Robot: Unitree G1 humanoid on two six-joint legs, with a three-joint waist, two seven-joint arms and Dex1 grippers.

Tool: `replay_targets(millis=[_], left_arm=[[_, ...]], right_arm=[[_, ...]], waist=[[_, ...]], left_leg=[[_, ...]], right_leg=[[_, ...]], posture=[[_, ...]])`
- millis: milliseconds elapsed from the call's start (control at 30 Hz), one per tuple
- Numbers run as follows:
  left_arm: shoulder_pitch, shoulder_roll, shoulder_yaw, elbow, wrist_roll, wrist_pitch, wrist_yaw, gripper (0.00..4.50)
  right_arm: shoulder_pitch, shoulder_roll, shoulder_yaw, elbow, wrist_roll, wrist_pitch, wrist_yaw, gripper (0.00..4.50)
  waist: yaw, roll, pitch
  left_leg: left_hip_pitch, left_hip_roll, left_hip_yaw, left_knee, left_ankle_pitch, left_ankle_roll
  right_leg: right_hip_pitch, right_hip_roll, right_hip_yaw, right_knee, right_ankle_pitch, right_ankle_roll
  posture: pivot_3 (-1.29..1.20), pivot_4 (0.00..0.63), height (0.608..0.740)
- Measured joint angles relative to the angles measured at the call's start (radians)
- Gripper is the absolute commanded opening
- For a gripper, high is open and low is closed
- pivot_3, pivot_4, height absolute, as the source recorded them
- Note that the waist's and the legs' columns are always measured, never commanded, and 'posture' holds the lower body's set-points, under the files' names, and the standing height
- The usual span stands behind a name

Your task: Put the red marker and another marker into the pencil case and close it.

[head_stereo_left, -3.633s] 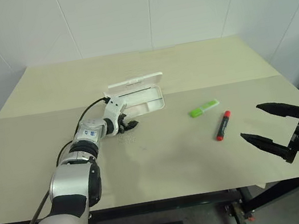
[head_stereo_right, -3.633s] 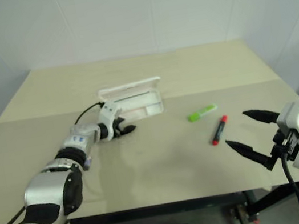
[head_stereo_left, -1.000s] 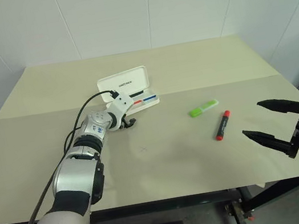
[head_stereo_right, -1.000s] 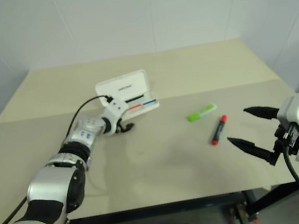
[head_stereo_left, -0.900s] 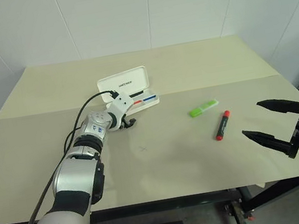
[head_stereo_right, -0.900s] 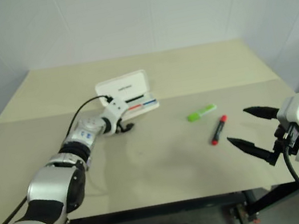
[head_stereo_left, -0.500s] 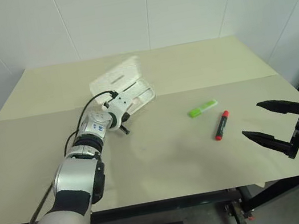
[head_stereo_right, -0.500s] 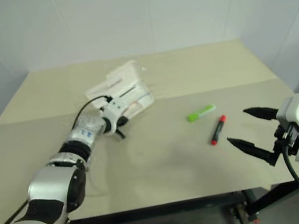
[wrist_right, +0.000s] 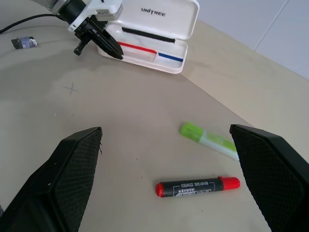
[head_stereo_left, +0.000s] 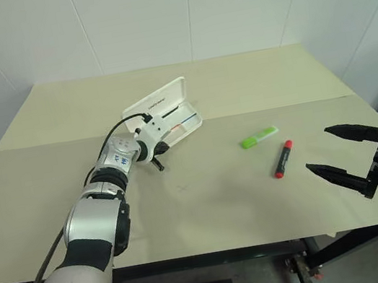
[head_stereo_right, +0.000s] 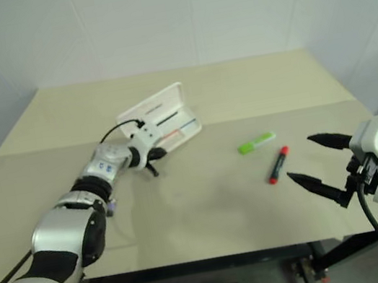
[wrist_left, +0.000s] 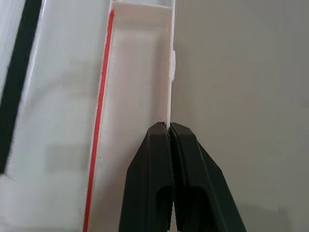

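Observation:
The white pencil case (head_stereo_left: 161, 103) lies open at the table's far left of middle, lid up, with a red-blue stripe inside. My left gripper (head_stereo_left: 163, 145) is shut on the front wall of the case's tray at its near-left end (wrist_left: 169, 126), seen from the other side in the right wrist view (wrist_right: 117, 54). The lime-green marker (head_stereo_left: 258, 136) and the red marker (head_stereo_left: 282, 159) lie loose on the table to the right of the case. My right gripper (head_stereo_left: 318, 149) hovers open, off the table's right front edge, apart from both markers.
The beige table (head_stereo_left: 209, 211) has a seam across it running under the case. A small pencilled cross (head_stereo_left: 181, 187) marks the tabletop in front of the case. White walls stand behind the table and to its right.
My left gripper has shut on the case's front wall, and the case has turned on the table, its right end swinging away from me. The right arm and both markers have stayed put.

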Motion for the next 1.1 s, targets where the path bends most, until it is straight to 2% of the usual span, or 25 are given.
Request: replay_targets(millis=[367,600,767,1100], left_arm=[[0.002,0.034,-0.002,-0.017,-0.051,-0.13,-0.439,0.01],[0.086,0.067,-0.005,-0.129,-0.124,-0.203,-0.718,0.01],[0.162,0.083,-0.008,-0.241,-0.177,-0.196,-0.785,0.01],[0.387,0.137,-0.035,-0.652,-0.286,-0.023,-0.779,0.01]], right_arm=[[-0.02,-0.016,0.0,0.04,-0.002,-0.007,0.046,4.5],[-0.008,-0.036,-0.008,0.068,-0.002,-0.019,0.112,4.5],[-0.01,-0.039,-0.021,0.078,-0.004,-0.024,0.114,4.5],[-0.017,-0.04,-0.019,0.104,-0.024,-0.041,0.123,4.5]], waist=[[-0.006,0.0,0.0],[-0.006,0.0,0.0],[-0.004,0.0,0.0],[-0.007,0.0,0.0]], left_leg=[[-0.001,0.0,0.0,0.0,0.0,0.0],[-0.001,0.0,0.0,0.0,0.0,0.001],[-0.001,0.001,0.0,0.001,0.0,0.001],[0.001,0.001,0.0,0.002,0.0,0.001]], right_leg=[[-0.001,0.0,0.0,0.0,0.0,0.0],[-0.001,0.0,0.001,0.0,0.0,0.0],[-0.001,0.0,0.001,0.001,0.0,0.0],[0.0,0.0,0.002,0.003,0.0,0.0]], posture=[[0.0,0.15,0.74],[0.0,0.15,0.74],[0.0,0.15,0.74],[0.0,0.15,0.74]])
